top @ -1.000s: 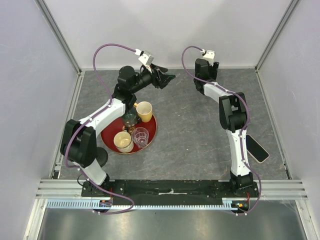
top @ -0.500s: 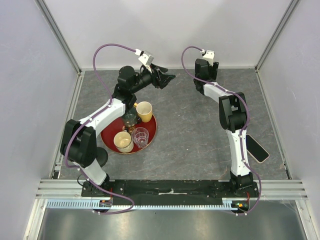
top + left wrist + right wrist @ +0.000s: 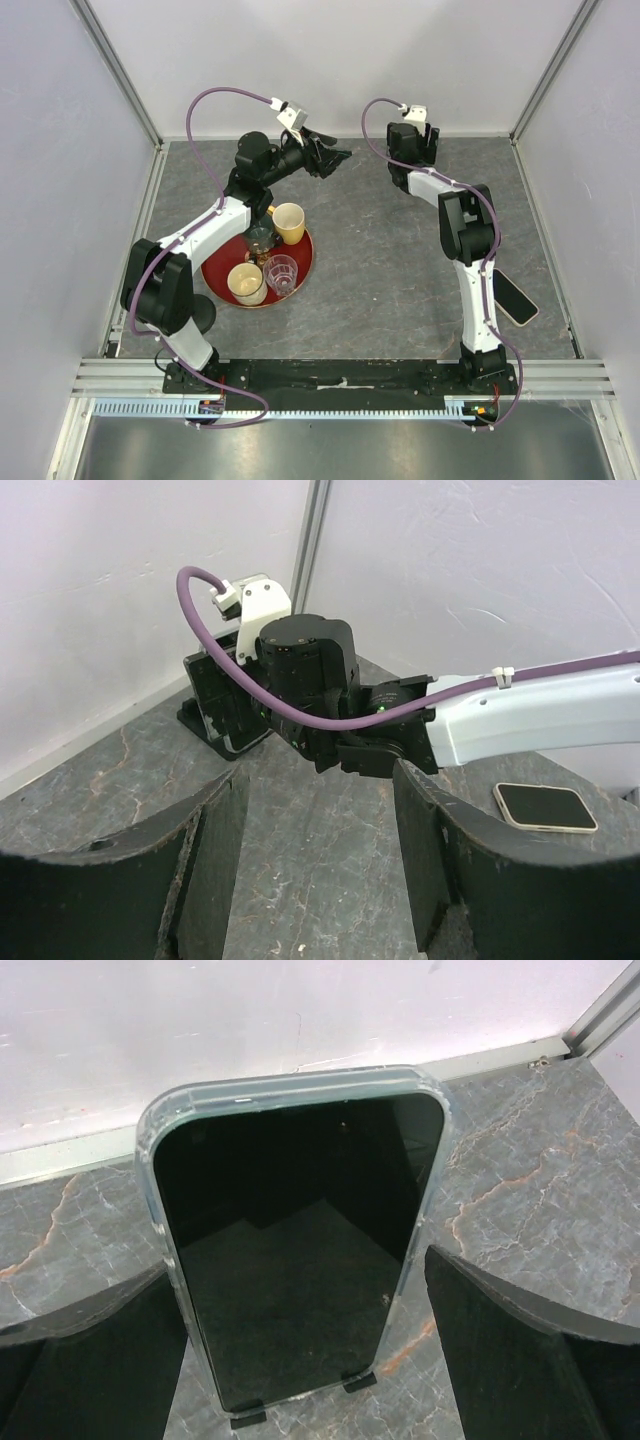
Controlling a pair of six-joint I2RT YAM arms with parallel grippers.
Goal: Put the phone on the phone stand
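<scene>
My right gripper [image 3: 297, 1257] is hanging spread and empty, fingers [image 3: 500, 1360] flanking the phone [image 3: 290, 1210] resting on the phone stand [image 3: 360, 1382]. I'm planning a straight retreat, brushing neither edge.

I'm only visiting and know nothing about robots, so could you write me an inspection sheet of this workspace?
Surface: grey marbled table, no spills seen.
Job's things: phone stands upright on the phone stand, close to the back wall.
Clutter: second phone lies flat by the right arm; red tray holds cups and glasses.
Grippers: left fingers open, empty, in the air; right fingers open, one on each side of the phone.
Cables: left arm's cable and right arm's cable, both purple, no snag seen.
Surroundings: pale walls, metal frame posts.
</scene>
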